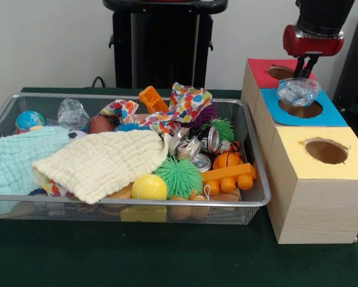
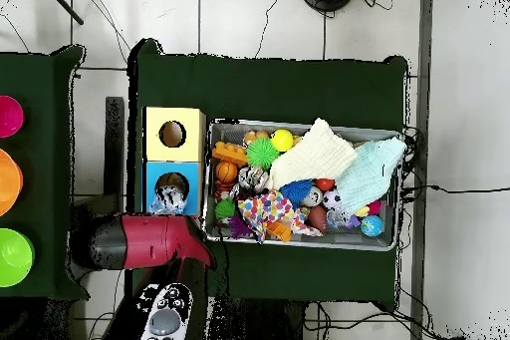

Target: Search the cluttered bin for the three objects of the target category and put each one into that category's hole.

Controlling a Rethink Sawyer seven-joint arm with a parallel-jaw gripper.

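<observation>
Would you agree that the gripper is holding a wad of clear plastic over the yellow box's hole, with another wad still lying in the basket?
Not quite: the wad of clear plastic under the gripper is over the blue box's hole, not the yellow one, as the front view shows. The rest holds: another wad lies at the far left of the basket.

wall [image 1: 53, 42]: plain off-white, running behind the whole table in the front view
table cover [image 1: 167, 257]: dark green cloth, lying flat over the tabletop
floor [image 2: 259, 17]: pale grey tiles with dark grout lines, showing all around the table from overhead
cables [image 2: 453, 191]: thin black ones trailing across the tiles
side table [image 2: 40, 176]: another green-covered one sitting off to the side, carrying a pink bowl [image 2: 8, 116], an orange bowl [image 2: 6, 181] and a green bowl [image 2: 14, 256]
light: looking even and soft, nothing harsh
</observation>
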